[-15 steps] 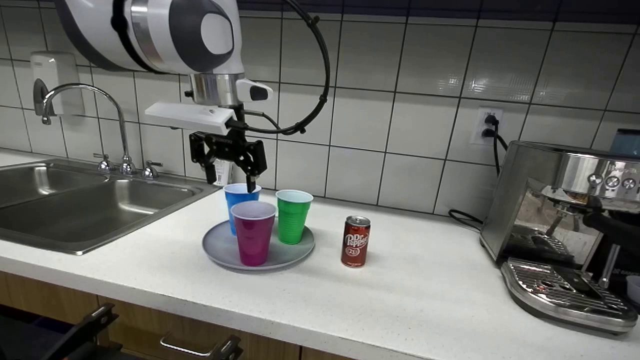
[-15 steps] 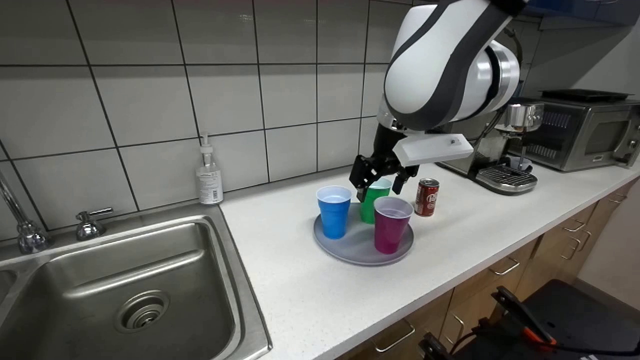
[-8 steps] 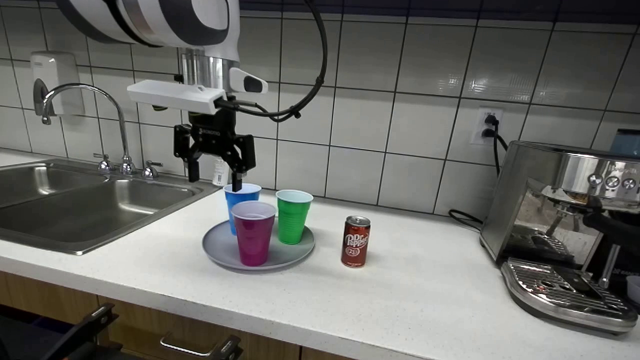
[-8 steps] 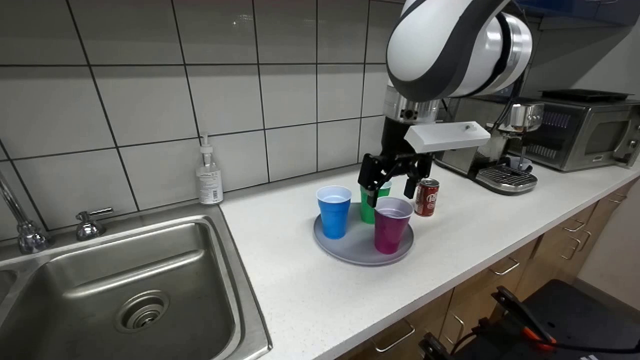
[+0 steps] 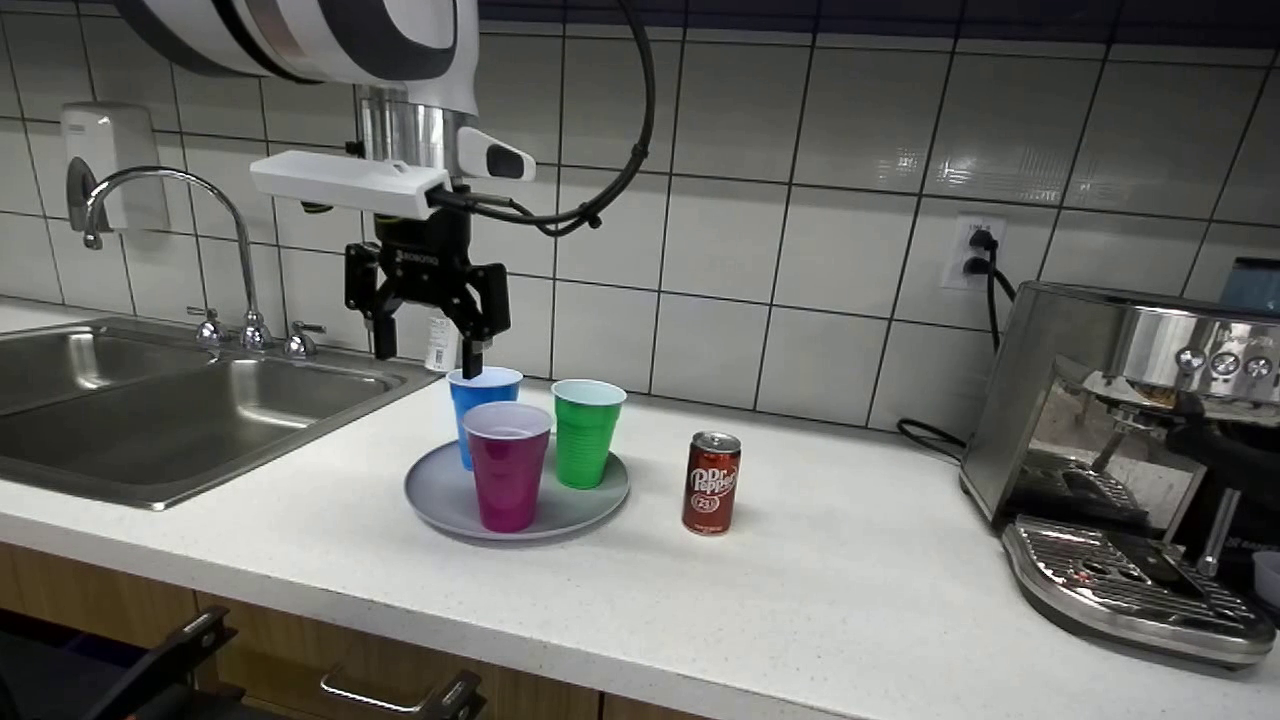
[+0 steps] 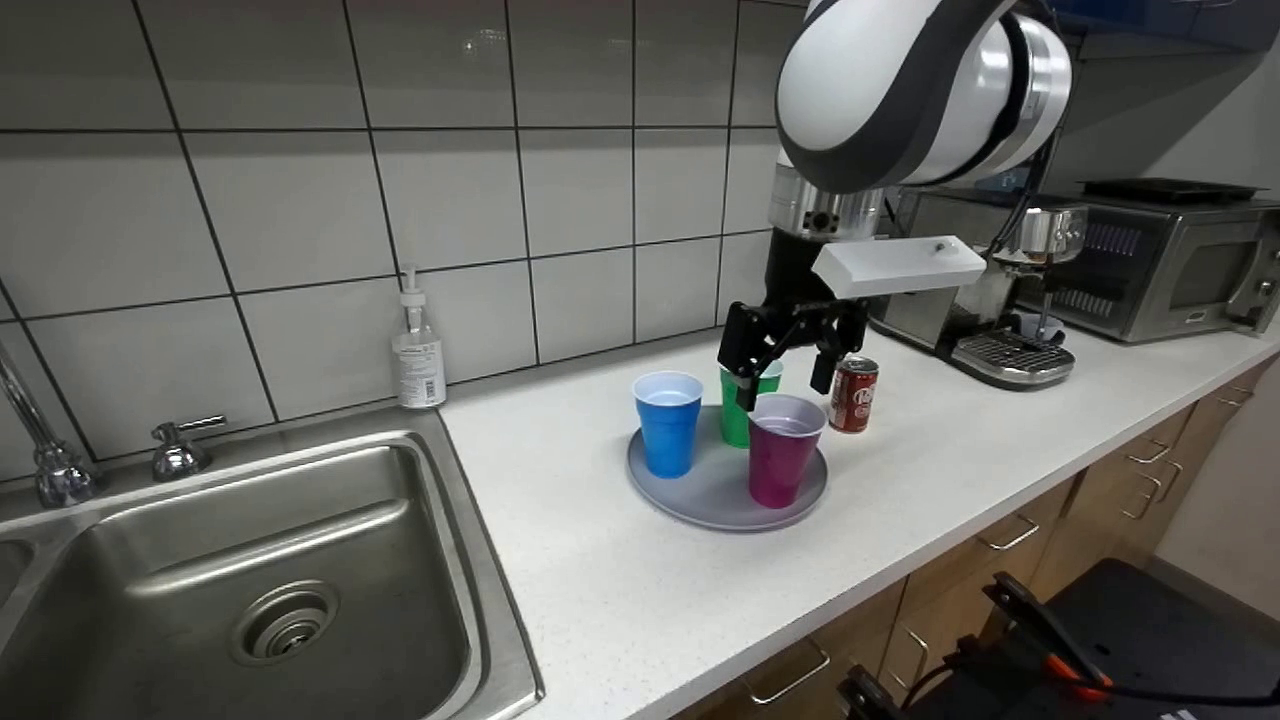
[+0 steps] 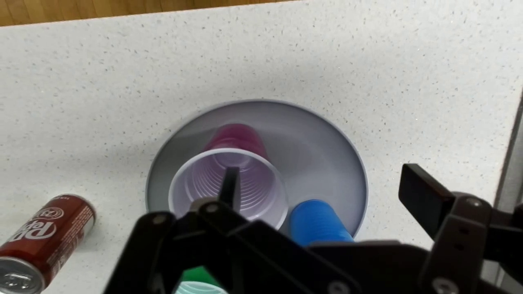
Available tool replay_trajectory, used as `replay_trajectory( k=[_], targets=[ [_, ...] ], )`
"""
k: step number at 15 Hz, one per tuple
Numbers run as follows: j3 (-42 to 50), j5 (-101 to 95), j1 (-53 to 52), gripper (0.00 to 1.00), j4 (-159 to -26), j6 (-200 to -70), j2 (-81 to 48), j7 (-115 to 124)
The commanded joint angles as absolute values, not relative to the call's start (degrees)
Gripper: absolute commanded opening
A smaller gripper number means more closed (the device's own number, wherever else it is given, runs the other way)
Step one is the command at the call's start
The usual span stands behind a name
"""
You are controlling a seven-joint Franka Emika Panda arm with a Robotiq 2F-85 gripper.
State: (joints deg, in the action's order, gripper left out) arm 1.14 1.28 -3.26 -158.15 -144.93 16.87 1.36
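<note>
My gripper hangs above the cups with its jaws wide apart and nothing between them. On a round grey plate stand three upright plastic cups: magenta, blue and green. In the wrist view, one fingertip overlaps the mouth of the magenta cup; the other fingertip is over bare counter beyond the plate's rim. The gripper body hides most of the blue cup and green cup there. Beside the plate a Dr Pepper can stands upright.
A steel sink with a tall faucet borders the counter. Against the tiled wall stands a soap bottle. An espresso machine and a microwave sit farther along. Below the counter's front edge are wooden drawers.
The gripper has lifted slightly and shifted, and its tilt has straightened so it points more directly down. It has stayed open. Cups, plate and can have not moved.
</note>
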Motion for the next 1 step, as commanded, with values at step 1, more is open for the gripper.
replay_trajectory(
  k=[1],
  targets=[
    [0.42, 1.63, -2.57, 1.0, -158.11, -144.82, 16.9, 1.09]
  ],
)
